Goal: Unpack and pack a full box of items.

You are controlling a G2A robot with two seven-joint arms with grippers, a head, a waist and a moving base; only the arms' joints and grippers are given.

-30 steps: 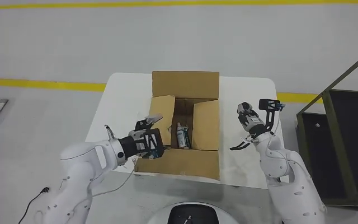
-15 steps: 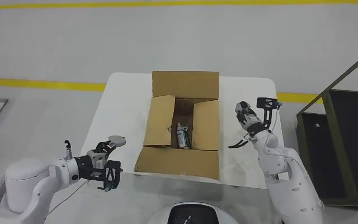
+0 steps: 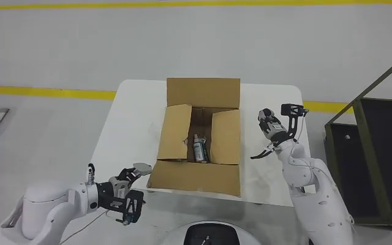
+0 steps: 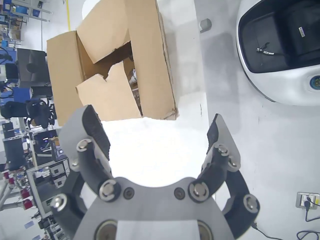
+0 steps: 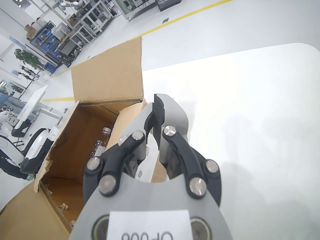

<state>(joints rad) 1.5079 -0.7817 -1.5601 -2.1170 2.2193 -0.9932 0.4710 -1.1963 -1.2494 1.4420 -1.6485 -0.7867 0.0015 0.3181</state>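
Observation:
An open cardboard box (image 3: 202,141) stands mid-table on the white table (image 3: 131,116), its flaps raised. Inside stands a small bottle (image 3: 199,149), seen in the right wrist view as a clear bottle (image 5: 101,141) against the box's inner wall (image 5: 82,131). My left gripper (image 3: 139,184) hangs open and empty off the table's front left corner, clear of the box (image 4: 150,51); its own view shows the left gripper (image 4: 155,123) with the jaws wide apart. My right gripper (image 3: 266,117) is shut with nothing in it, just right of the box's right flap; its pads (image 5: 157,116) are pressed together.
A dark metal rack (image 3: 367,153) stands on the floor right of the table. A yellow line (image 3: 55,92) runs across the floor behind. Bare tabletop lies on both sides of the box, wider on the right.
My left arm has drawn back from the box's front left flap to below the table's front left corner, gripper still open. The right gripper has barely shifted.

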